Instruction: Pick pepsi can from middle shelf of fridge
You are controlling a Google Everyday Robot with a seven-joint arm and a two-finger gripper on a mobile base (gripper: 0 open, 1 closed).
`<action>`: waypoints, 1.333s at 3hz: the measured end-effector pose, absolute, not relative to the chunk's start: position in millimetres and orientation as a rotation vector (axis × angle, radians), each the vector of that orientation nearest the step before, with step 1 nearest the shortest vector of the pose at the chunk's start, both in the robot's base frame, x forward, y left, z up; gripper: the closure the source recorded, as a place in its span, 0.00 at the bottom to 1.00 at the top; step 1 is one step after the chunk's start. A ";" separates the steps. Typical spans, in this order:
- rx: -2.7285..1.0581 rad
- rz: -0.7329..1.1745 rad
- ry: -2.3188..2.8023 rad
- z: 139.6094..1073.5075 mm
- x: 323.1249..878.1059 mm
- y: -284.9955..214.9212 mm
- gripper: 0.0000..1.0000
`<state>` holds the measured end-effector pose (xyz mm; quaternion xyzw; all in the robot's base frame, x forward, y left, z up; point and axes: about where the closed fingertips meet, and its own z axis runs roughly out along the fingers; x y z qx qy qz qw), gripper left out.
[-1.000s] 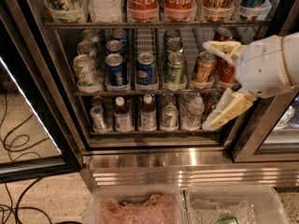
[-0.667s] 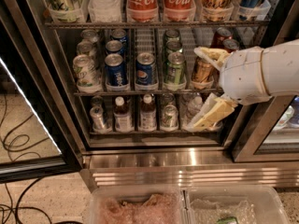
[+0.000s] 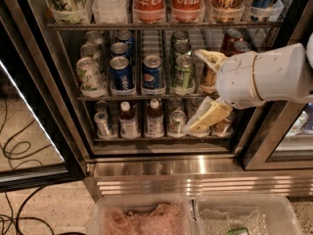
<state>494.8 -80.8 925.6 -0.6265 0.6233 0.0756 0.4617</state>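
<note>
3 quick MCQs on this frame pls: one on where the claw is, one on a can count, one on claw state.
1. Where is the claw?
A) at the middle shelf's left end
B) in front of the middle shelf, towards its right end
C) out of view

2. How many blue cans stand at that shelf's front edge?
A) none
B) two
C) five

3. Claw state?
A) shut on a pepsi can
B) shut, empty
C) open, holding nothing

1 B: its upper finger sits before the right-hand lanes and its lower one hangs just below.
2 B: one pepsi can stands beside another.
3 C: the fingers are spread wide and grip nothing.
</note>
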 end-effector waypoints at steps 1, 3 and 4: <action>-1.531 0.230 1.480 927.2 499.3 -60.6 0.00; -1.495 0.313 1.355 933.2 522.3 -6.2 0.00; -1.517 0.345 1.345 930.0 528.7 14.5 0.00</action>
